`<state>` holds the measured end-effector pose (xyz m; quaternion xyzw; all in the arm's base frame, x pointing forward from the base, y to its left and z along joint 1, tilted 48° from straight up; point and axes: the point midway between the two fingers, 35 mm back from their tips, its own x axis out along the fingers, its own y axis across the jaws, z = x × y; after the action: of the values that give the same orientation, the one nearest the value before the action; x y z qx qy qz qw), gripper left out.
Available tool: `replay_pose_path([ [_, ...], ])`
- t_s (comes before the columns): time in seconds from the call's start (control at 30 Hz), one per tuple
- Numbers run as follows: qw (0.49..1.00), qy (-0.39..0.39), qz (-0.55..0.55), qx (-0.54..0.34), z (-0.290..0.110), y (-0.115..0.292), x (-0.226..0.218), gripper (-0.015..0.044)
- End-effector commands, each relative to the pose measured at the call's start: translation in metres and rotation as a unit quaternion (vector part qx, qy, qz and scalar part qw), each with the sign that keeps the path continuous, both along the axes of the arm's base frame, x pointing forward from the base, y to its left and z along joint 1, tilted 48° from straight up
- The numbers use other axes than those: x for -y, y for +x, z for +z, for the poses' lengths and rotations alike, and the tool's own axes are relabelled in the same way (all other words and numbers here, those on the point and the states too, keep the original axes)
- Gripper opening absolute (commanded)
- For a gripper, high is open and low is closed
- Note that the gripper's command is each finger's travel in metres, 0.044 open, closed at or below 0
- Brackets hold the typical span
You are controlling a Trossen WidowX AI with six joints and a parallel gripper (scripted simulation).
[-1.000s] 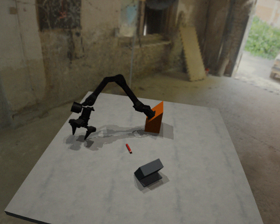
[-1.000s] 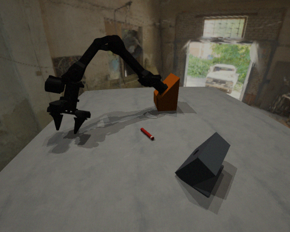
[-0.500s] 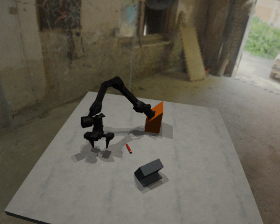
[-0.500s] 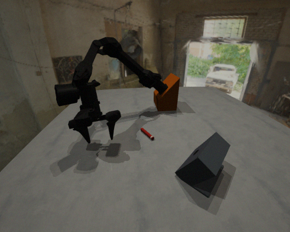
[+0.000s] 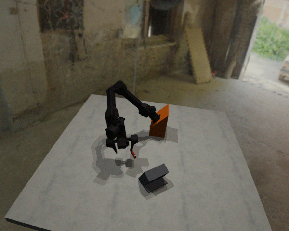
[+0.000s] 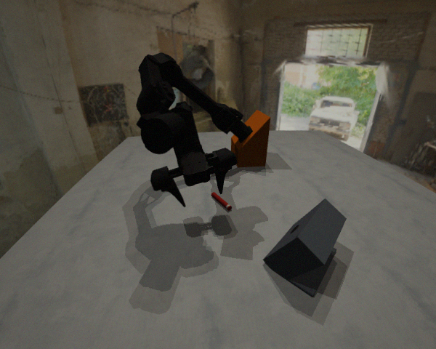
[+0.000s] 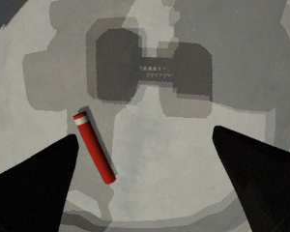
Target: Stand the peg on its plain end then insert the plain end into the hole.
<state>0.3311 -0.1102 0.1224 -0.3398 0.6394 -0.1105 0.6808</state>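
Note:
The red peg [image 5: 133,153] [image 6: 221,201] [image 7: 95,149] lies flat on the table [image 5: 65,198] [image 6: 79,319]. In the wrist view its white band is at the upper end. My gripper [image 5: 123,149] [image 6: 201,198] [image 7: 147,137] is open wide and empty. It points down and hangs a little above the table. The peg lies below it, close to one finger and off the middle of the gap. The dark sloped panel [image 5: 153,177] [image 6: 308,240] stands in front of the arm, and its hole [image 6: 295,228] shows in its face.
An orange wedge block [image 5: 161,121] [image 6: 253,144] at the back carries the arm's base. The arm's shadows fall on the table around the peg.

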Motion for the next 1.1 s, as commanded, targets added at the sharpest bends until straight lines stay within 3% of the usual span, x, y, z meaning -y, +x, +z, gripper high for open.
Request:
replay_pose_path([
  [0.0,0.998,-0.032,0.019,-0.05,-0.017,-0.009,-0.023,0.044],
  [0.3,0.984,-0.113,0.074,-0.119,-0.033,-0.027,-0.066,0.044],
  [1.07,0.984,-0.112,0.074,-0.119,-0.053,-0.022,-0.046,0.044],
])
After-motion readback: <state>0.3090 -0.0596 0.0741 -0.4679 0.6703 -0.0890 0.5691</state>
